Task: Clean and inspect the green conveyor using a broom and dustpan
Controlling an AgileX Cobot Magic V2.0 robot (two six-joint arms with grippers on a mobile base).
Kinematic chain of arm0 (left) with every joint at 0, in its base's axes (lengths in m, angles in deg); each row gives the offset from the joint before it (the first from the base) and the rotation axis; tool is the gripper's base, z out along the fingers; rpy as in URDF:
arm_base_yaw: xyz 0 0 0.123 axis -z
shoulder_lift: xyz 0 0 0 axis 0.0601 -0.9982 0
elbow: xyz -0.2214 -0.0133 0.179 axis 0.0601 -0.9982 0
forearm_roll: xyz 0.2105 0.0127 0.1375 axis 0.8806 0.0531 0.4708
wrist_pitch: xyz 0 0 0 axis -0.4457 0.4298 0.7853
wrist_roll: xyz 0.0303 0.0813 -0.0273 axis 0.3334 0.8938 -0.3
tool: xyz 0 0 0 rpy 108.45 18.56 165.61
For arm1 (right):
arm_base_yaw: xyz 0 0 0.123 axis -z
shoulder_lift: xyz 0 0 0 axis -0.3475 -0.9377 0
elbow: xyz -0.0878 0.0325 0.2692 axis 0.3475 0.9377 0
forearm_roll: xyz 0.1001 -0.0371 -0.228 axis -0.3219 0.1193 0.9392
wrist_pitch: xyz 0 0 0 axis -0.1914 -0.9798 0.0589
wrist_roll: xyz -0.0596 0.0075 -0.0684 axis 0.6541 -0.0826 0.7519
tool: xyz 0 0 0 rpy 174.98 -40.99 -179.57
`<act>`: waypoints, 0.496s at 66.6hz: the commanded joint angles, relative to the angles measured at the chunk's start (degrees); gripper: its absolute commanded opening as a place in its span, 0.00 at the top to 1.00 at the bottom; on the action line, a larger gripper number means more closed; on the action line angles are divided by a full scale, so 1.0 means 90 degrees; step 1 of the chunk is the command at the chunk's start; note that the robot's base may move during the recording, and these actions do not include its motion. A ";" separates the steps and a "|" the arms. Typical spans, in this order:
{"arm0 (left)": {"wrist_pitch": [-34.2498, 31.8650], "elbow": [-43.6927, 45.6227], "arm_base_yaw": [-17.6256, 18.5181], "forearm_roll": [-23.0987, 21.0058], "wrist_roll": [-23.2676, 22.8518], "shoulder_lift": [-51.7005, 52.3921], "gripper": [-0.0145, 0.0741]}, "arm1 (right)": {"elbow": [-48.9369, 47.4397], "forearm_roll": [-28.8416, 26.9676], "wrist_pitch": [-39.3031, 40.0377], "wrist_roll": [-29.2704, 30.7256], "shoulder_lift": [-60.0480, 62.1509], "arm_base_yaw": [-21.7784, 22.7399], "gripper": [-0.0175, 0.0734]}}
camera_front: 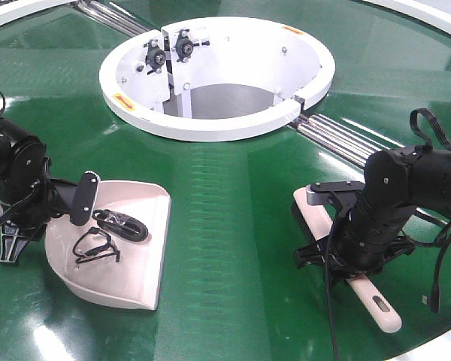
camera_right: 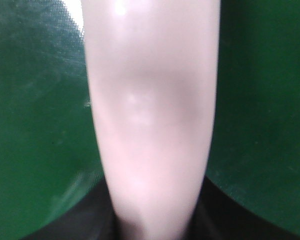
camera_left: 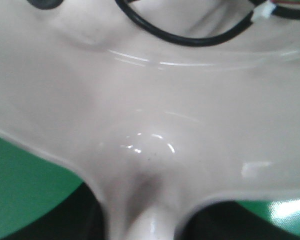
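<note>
Pink-beige plastic sits clamped in both my grippers: left gripper on the dustpan handle, right gripper on the broom handle. Dustpan lies flat on the green conveyor left of the white rim, broom right of it, both nearer me.

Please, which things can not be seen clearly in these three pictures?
Front view: the handle of the wide pale pink plastic dustpan is hidden behind the left gripper.
Front view: the middle of the long pale pink plastic broom lies under the right gripper.
Front view: the black tangled cords in the dustpan are too small to identify.
Both wrist views: blurred close-ups; whether the jaws are clamped cannot be told.
</note>
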 commanded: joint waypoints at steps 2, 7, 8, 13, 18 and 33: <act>0.0027 0.0187 0.0032 0.0031 -0.0140 0.0254 0.84 | -0.0150 0.0031 0.0141 0.0002 0.0250 0.0034 0.69; 0.0087 0.0187 0.0032 -0.0030 -0.0147 0.0247 0.84 | -0.0150 0.0031 0.0159 0.0002 0.0250 0.0034 0.65; 0.0087 0.0187 0.0032 -0.0030 -0.0147 0.0247 0.84 | -0.0150 0.0031 0.0165 0.0002 0.0250 0.0034 0.64; 0.0103 0.0187 0.0032 -0.0003 -0.0147 0.0247 0.83 | -0.0150 0.0031 0.0185 0.0002 0.0250 0.0034 0.60; 0.0134 0.0187 0.0032 -0.0009 -0.0147 0.0254 0.81 | -0.0150 0.0031 0.0193 0.0002 0.0250 0.0034 0.56; 0.0305 0.0187 0.0032 -0.0024 -0.0147 0.0254 0.71 | -0.0150 0.0038 0.0163 -0.0019 0.0250 0.0034 0.39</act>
